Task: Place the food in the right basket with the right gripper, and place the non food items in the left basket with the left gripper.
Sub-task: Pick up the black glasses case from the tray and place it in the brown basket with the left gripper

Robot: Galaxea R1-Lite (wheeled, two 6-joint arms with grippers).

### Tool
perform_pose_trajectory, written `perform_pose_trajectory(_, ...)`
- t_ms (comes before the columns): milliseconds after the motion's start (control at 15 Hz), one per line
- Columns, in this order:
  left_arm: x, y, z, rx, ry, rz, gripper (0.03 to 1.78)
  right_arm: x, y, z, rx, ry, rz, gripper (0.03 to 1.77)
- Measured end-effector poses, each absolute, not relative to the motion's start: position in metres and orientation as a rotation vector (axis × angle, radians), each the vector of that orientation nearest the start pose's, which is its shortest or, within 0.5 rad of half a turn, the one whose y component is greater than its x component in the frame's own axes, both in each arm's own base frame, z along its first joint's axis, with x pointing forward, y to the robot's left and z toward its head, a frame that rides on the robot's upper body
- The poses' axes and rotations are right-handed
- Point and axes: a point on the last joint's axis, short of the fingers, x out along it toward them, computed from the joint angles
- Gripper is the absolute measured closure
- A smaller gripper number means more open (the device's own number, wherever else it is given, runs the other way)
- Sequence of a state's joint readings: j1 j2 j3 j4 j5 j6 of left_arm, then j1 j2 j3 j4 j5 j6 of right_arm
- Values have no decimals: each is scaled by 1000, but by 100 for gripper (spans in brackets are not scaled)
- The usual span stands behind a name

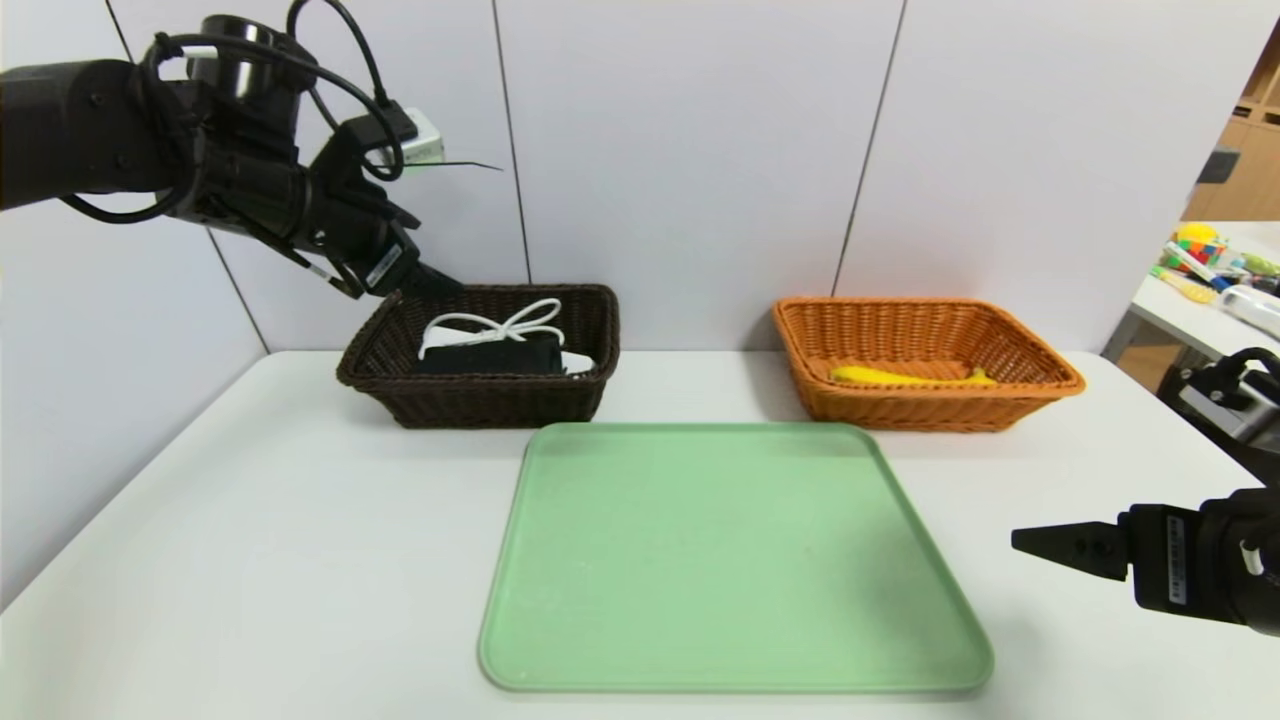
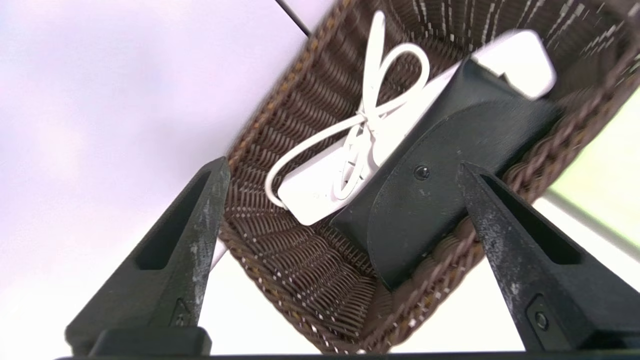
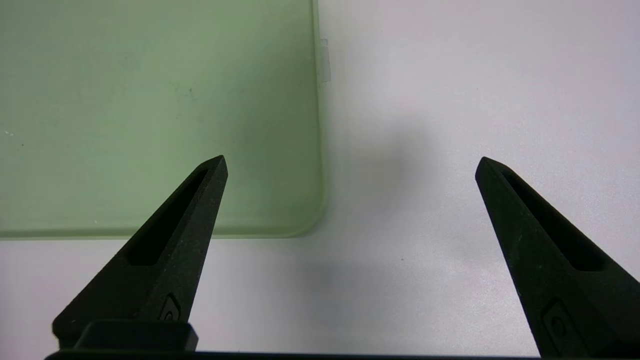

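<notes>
Non-food stuff, a black case [image 1: 487, 356] and white power strip [image 1: 500, 325], sits in the brown basket [image 1: 480, 395] just below the left gripper [image 1: 425, 280]; banana [image 1: 905, 376] in the orange basket [image 1: 925, 400]. Left wrist: left gripper [image 2: 345, 167] spread wide, empty, so lowering could snag the cable or rim. Right wrist: right gripper [image 3: 350, 162] wide apart, empty, green tray [image 3: 150, 100] beside it.

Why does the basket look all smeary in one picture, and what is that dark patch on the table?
In the left wrist view the brown basket and black case are streaked by motion blur. In the right wrist view the dark patch is a soft shadow on the table beside the green tray.
</notes>
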State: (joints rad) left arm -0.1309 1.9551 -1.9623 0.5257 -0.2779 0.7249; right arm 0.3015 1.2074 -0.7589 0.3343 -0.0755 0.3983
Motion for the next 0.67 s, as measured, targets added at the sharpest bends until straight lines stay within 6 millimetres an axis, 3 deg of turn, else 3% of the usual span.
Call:
perform_pose_trajectory(200, 346, -51, 322, 545, 394, -530, 17, 148, 45, 207, 237, 772, 68, 9)
perform_pose_trajectory(400, 309, -47, 338, 355, 507, -450, 15, 144, 44, 218, 230, 721, 89, 9)
perform_pose_trajectory(667, 256, -39, 334, 205, 618, -321, 14, 136, 43, 238, 204, 671, 125, 9)
